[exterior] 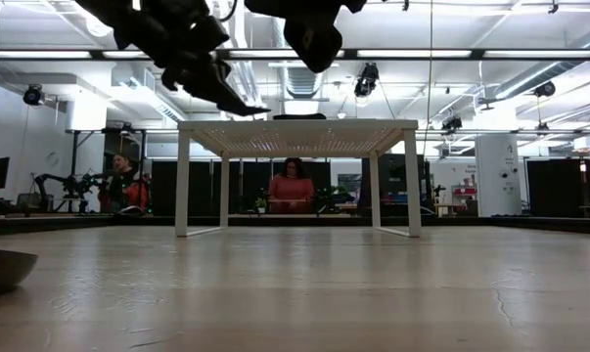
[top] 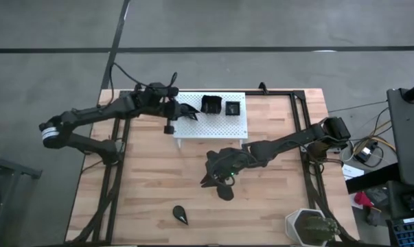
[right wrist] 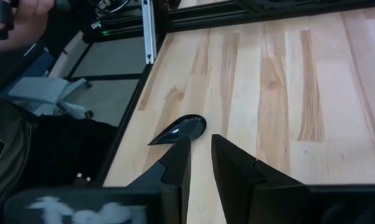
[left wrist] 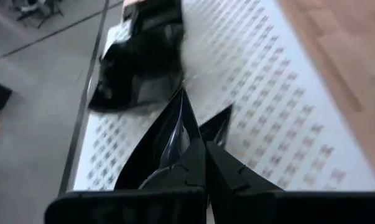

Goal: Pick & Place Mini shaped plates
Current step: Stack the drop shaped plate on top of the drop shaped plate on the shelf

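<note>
So this looks like the drop-off step for the left arm: its end effector point(left wrist: 199, 165) is clamped on a black teardrop plate point(left wrist: 175, 134) and hangs over the left end of the white stand point(top: 220, 123), near the two square plates point(top: 211, 105) already sitting on the stand's top. My guess is the next move is just to lower the plate onto a free patch of the perforated top beside those and let go, keeping it level so it doesn't slide off the edge. That arm reaches in from the left of the stand, stretched nearly flat with the wrist tipped down. The right arm comes in from the stand's right and bends down to the bench point(top: 152, 185) in front of the stand. Its end effector point(right wrist: 199, 155) has the fingers a little apart with nothing between them, pointing toward another teardrop plate point(right wrist: 180, 129) lying on the bench, farther out in front of the stand.
</note>
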